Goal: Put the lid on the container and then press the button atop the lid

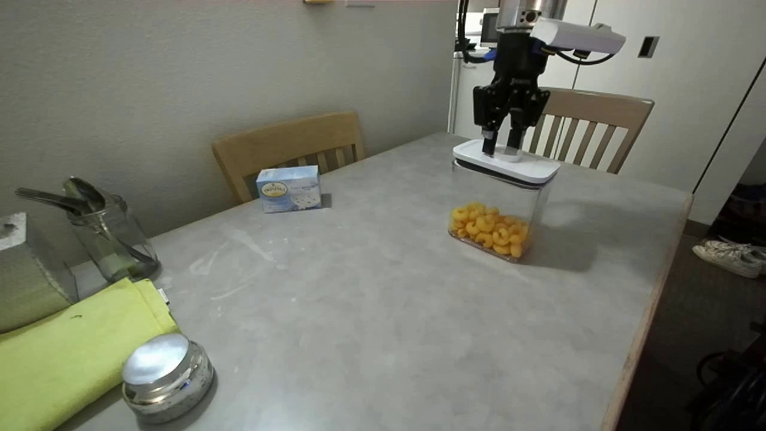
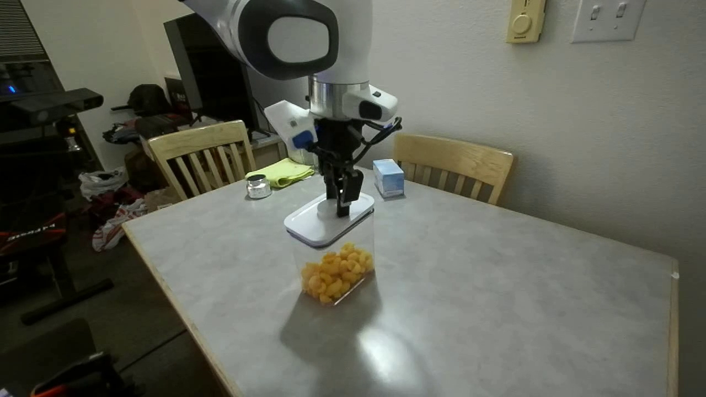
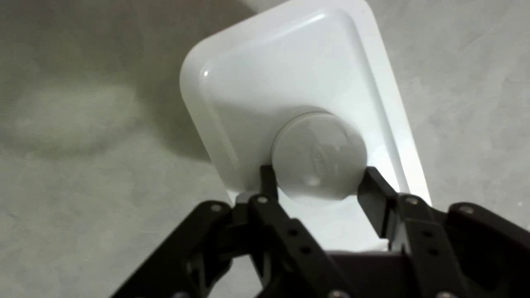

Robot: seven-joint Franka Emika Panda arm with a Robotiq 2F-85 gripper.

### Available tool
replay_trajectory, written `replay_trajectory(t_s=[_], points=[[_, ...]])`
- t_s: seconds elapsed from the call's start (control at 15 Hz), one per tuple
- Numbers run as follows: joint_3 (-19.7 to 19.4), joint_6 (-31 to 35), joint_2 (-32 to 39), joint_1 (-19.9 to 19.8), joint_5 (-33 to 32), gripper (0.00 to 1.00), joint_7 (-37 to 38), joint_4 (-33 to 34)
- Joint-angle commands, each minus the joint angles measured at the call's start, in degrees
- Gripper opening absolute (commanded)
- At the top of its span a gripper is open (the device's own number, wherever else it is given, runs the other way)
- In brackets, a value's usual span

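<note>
The black two-fingered gripper (image 1: 502, 145) points straight down, its fingers (image 3: 269, 182) closed in on the small round white plastic button (image 3: 319, 153) and pinching it from opposite sides. Directly beneath the hand lies the flat white plastic lid (image 3: 285, 74) with rounded corners, the button rising from its middle. In the wrist view the fingers cover part of the lid, and in an exterior view a finger hides part of the button. The lid lies flat over the mouth of the clear plastic container (image 1: 494, 191), a dark seal (image 1: 497, 173) showing under its edge; whether it is fully seated I cannot tell. The container stands upright below the hand on the grey table (image 1: 371, 311), curled yellow-orange food pieces (image 1: 491, 230) heaped in its lower part.

The other things stand well apart from the hand. On its wall side is a light blue cardboard box (image 1: 290, 190). Farther from the hand are a squat round shiny silver jar (image 1: 167, 380), a folded yellow-green cloth (image 1: 90, 347) just beside that jar, a clear glass jar (image 1: 111, 254) with metal cutlery (image 1: 87, 194) leaning in it, and a pale grey box (image 1: 30, 281), partly out of view. Beyond the table's edge from the hand stands a pale wooden chair (image 1: 287, 140).
</note>
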Motion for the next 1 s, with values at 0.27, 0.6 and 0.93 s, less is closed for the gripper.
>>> replay_trajectory(t_s=[0.27,0.6,0.93], points=[[0.44,0.16,0.12,-0.99,1.57,0.27,-1.09,-0.73],[0.49,0.19,0.11,-0.92,1.3,0.27,-1.4,-0.99],[0.57,0.22,-0.38,-0.82,1.21,0.84,-1.58,-1.29]])
